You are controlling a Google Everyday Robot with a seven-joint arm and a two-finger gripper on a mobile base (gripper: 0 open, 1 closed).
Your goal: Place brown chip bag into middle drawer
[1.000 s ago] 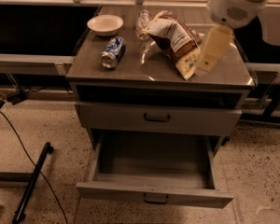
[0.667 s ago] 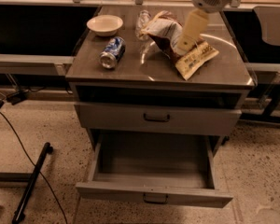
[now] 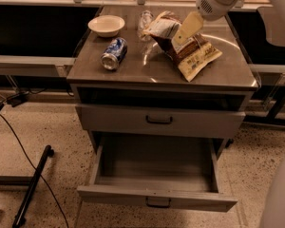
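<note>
Brown chip bag point(image 3: 195, 56): we log it on the cabinet top point(image 3: 133, 72), long axis back-left to front-right; gripper point(image 3: 187, 27) over it, grip we cannot tell.

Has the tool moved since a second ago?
Yes. The tool has shifted left, away from the right edge of the cabinet top toward the white bowl, and now sits over the brown chip bag.

Cream fingers point(image 3: 189, 26) above dark-brown, white-labelled chip bag point(image 3: 198, 59); grey middle drawer point(image 3: 133, 197), blue-white can point(image 3: 114, 53).
</note>
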